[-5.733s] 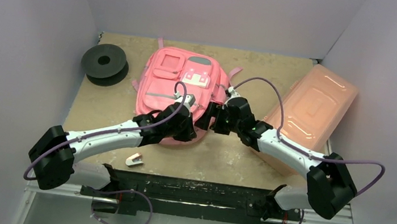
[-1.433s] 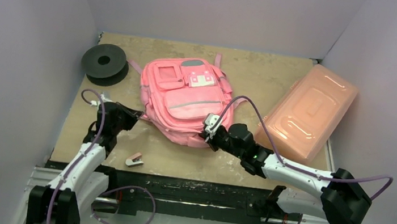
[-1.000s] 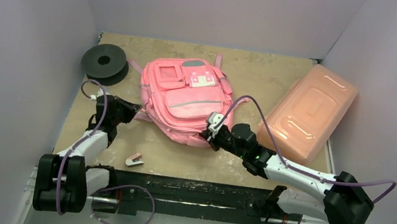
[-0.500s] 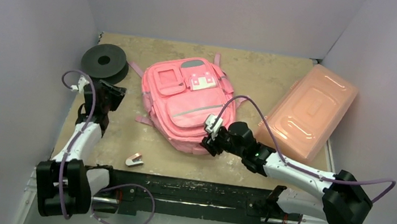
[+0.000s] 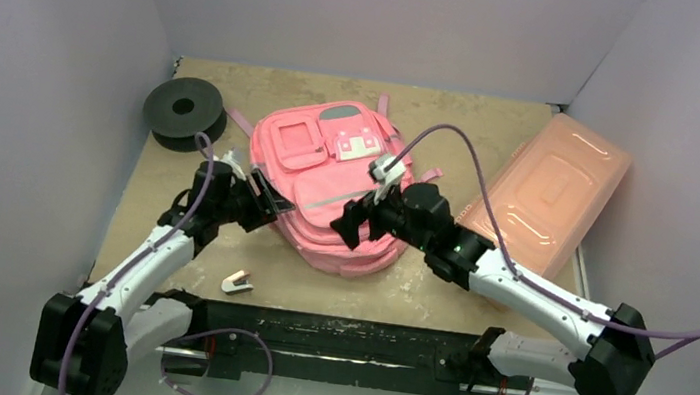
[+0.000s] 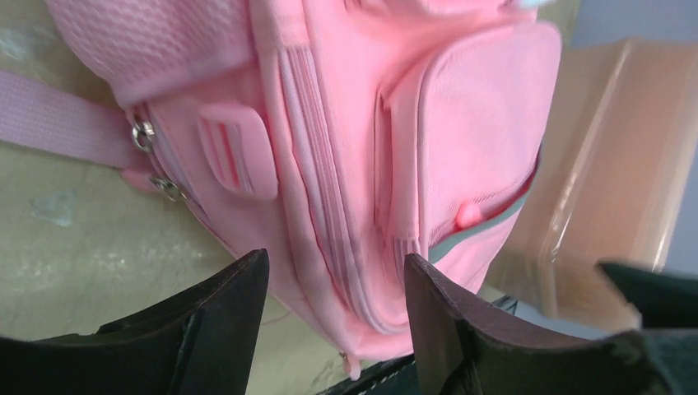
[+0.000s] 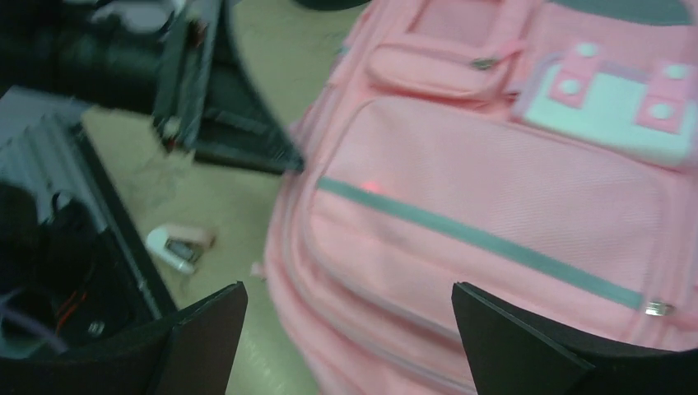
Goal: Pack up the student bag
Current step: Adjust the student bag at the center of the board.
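— Which way does the student bag lie from you?

— Right in front of both my arms. The student bag [image 5: 323, 179] lies flat and front up in the middle of the table [image 5: 455, 130]. Its long axis runs from the far side toward me, and the near end is swung a little to my right.

— And your pincers?

— Both have their fingers spread, and neither holds anything. My left pincer [image 6: 336, 262] is low at the bag's left flank, with the side seams and zip lines showing between its fingers. I can't tell whether it touches the fabric. My right pincer [image 7: 347, 290] hangs above the front pocket [image 7: 494, 197], looking down past the grey stripe [image 7: 461, 234].

— Which arm is better placed to open it?

— The left, I'd judge. The zip pulls [image 6: 145, 133] sit just off to one side of its fingers, where the strap meets the body. The right could press down on the pocket to hold the bag steady.

— What's underfoot, and how much room is there?

— The table is bare tan board, and soft fabric will likely slide on it. The salmon box [image 5: 548, 192] lies just beside the bag on my right. The black spool [image 5: 183, 112] is at the far left, and a small white clip [image 5: 237, 282] lies near my edge. Walls close in on three sides, so I'd keep my moves short.
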Motion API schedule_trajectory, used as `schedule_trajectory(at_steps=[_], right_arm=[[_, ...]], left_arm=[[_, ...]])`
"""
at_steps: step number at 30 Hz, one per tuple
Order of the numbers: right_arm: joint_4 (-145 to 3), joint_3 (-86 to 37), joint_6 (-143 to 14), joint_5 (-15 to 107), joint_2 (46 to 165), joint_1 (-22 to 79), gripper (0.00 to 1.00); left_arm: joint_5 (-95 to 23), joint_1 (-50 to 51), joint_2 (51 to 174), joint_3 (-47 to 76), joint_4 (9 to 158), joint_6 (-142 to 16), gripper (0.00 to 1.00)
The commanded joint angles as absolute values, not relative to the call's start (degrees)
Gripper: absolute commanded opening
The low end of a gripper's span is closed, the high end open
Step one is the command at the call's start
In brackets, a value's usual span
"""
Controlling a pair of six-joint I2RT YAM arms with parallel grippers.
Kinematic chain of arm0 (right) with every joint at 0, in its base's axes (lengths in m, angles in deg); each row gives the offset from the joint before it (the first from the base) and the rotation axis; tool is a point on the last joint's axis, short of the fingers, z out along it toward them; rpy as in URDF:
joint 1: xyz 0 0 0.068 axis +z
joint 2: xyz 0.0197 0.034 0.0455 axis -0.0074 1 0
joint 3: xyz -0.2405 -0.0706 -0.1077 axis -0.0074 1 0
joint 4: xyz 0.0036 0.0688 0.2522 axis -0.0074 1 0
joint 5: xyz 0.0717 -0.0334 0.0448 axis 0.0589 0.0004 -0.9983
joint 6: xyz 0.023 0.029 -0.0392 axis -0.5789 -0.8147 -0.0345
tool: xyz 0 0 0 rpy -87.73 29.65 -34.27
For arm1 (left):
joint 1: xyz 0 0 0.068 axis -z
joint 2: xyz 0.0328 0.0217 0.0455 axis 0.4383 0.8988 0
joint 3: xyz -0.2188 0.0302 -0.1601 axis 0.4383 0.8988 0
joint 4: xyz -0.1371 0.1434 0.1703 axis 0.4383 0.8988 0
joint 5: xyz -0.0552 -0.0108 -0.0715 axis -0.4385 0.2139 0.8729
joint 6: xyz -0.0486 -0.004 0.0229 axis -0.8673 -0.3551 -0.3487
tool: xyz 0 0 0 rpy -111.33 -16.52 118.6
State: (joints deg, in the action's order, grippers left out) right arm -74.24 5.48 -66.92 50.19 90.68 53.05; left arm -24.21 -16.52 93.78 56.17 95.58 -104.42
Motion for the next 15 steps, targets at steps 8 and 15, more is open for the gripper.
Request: schedule_trajectory(at_steps=[8, 15], right_arm=[[-54.5, -10.7, -69.2, 63.6, 110.3, 42.0, 0.91], [-68.3, -0.9, -80.1, 53.7, 111.9, 54.2, 0.85]], left_arm=[[-35.3, -8.1, 107.8, 49.6, 96.6, -99.9, 0.55], [-34.8, -16.1, 119.0, 40.0, 100.9, -93.2, 0.51]])
